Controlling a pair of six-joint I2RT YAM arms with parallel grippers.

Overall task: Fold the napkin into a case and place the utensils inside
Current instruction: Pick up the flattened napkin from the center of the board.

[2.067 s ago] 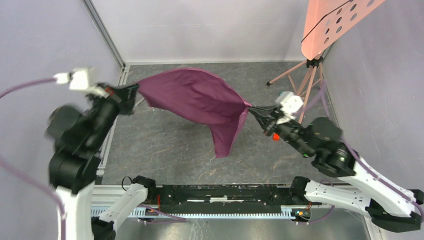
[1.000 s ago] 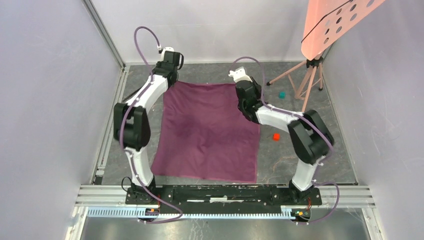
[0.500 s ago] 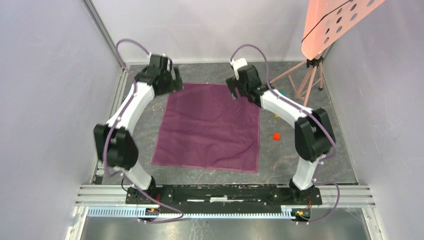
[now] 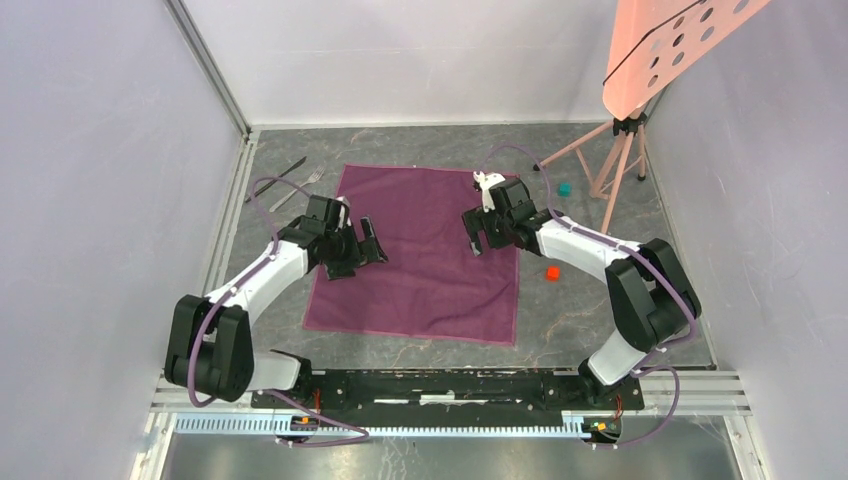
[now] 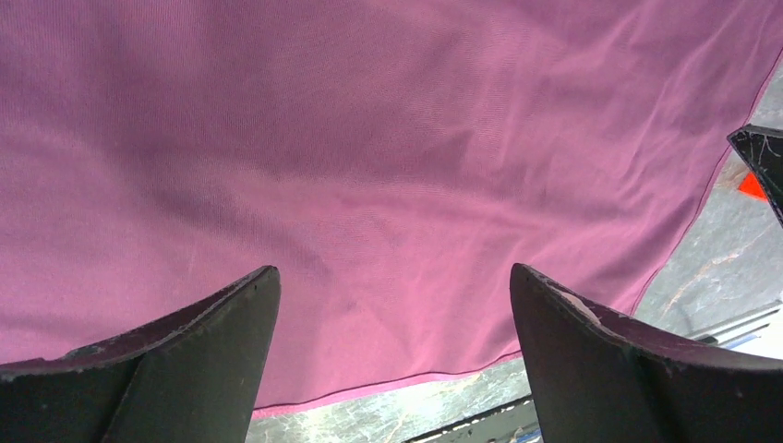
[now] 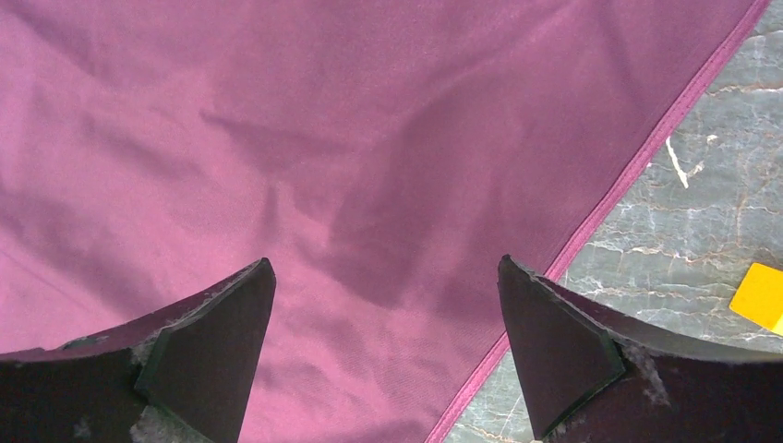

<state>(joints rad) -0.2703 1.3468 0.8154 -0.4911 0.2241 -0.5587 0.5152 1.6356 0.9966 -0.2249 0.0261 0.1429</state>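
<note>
You have the napkin [image 4: 420, 250] spread flat and unfolded on the bench [image 4: 600, 310], both arms' jaws released and empty above it, so every fold is yet to make, and the fork [image 4: 297, 189] and knife [image 4: 278, 178] lie just beyond its far-left corner.

The top camera sits high above and behind the arms and looks down on the whole table [image 4: 600, 310], with the arm bases at 6 o'clock. Each wrist camera is very close over the napkin [image 4: 425, 270] and looks down between its own fingers, the left fingers [image 5: 185, 369] and the right fingers [image 6: 563, 360]. All three views share the napkin, with grey table at 4 o'clock in the left wrist view and 3 o'clock in the right.
</note>
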